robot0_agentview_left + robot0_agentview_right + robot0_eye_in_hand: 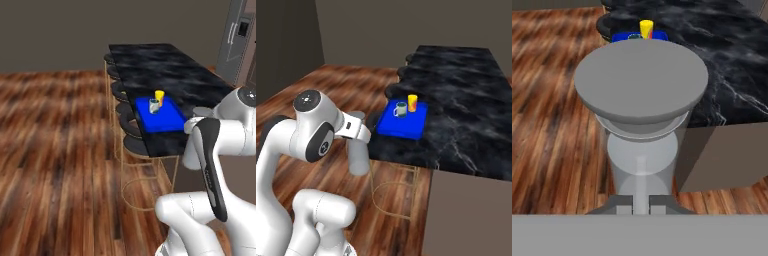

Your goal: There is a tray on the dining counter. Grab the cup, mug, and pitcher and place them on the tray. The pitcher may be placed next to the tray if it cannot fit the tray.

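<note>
On the blue tray [401,122] at the dining bench [466,100] edge, cup [412,102] and mug [400,109] are already standing; the tool [640,202] is carrying the grey pitcher [642,115], fingers closed around its handle, short of the bench, placement remaining.

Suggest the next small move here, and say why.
Probably carry the pitcher forward toward the tray. The end effector holds the pitcher, short of the counter, while the cup and mug already stand on the tray.
</note>
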Motion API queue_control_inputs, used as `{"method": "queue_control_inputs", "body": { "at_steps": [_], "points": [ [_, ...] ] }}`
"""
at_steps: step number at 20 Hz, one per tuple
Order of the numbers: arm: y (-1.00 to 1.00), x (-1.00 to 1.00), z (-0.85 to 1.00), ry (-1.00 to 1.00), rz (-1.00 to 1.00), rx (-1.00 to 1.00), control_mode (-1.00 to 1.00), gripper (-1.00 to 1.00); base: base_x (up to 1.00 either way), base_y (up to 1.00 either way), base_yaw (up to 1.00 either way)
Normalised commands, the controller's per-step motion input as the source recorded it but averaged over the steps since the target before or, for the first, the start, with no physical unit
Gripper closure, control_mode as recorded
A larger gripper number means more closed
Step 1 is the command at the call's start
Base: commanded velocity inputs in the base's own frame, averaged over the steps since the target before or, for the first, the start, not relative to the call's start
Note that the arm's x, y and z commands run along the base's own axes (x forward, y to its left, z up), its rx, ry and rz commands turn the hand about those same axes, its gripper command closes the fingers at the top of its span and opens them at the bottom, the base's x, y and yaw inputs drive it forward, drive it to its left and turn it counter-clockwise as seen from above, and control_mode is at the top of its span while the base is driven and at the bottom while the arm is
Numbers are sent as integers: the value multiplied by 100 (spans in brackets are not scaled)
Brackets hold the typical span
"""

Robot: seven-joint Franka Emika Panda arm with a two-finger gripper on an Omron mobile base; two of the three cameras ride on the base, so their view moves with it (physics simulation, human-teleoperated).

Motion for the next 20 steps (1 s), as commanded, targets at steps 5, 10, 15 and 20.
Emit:
{"method": "queue_control_inputs", "body": {
  "at_steps": [5, 10, 15, 20],
  "points": [
    [0, 0, 0, 0, 0, 0, 100, 100, 69, 0, 0],
    [0, 0, 0, 0, 0, 0, 100, 100, 58, 0, 0],
    [0, 0, 0, 0, 0, 0, 100, 100, 50, 0, 0],
    [0, 0, 0, 0, 0, 0, 100, 100, 42, 0, 0]
  ]
}}
